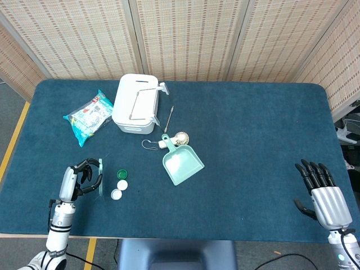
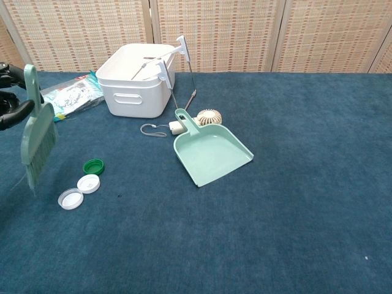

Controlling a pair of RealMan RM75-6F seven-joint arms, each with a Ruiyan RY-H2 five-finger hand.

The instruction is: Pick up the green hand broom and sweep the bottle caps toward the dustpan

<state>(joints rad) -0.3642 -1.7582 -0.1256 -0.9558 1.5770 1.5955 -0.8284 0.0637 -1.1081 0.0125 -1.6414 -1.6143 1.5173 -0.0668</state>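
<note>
My left hand point(image 1: 77, 179) point(image 2: 8, 98) grips the handle of the green hand broom point(image 2: 37, 136) point(image 1: 100, 179), which hangs upright above the cloth with its bristles down, just left of the caps. A green bottle cap point(image 2: 93, 166) point(image 1: 121, 174) and two white caps point(image 2: 89, 183) point(image 2: 70, 198) point(image 1: 122, 184) lie on the table. The light green dustpan point(image 2: 211, 152) point(image 1: 181, 163) sits to their right, its mouth facing the near right. My right hand point(image 1: 322, 191) is open at the table's near right corner, seen only in the head view.
A white bin point(image 1: 136, 103) point(image 2: 135, 86) with a metal bail stands at the back left, with a snack bag point(image 1: 89, 116) point(image 2: 62, 96) to its left. A wrist-strap loop point(image 2: 153, 130), a small round fan point(image 2: 209, 117) and a thin rod point(image 1: 170, 115) lie near the dustpan handle.
</note>
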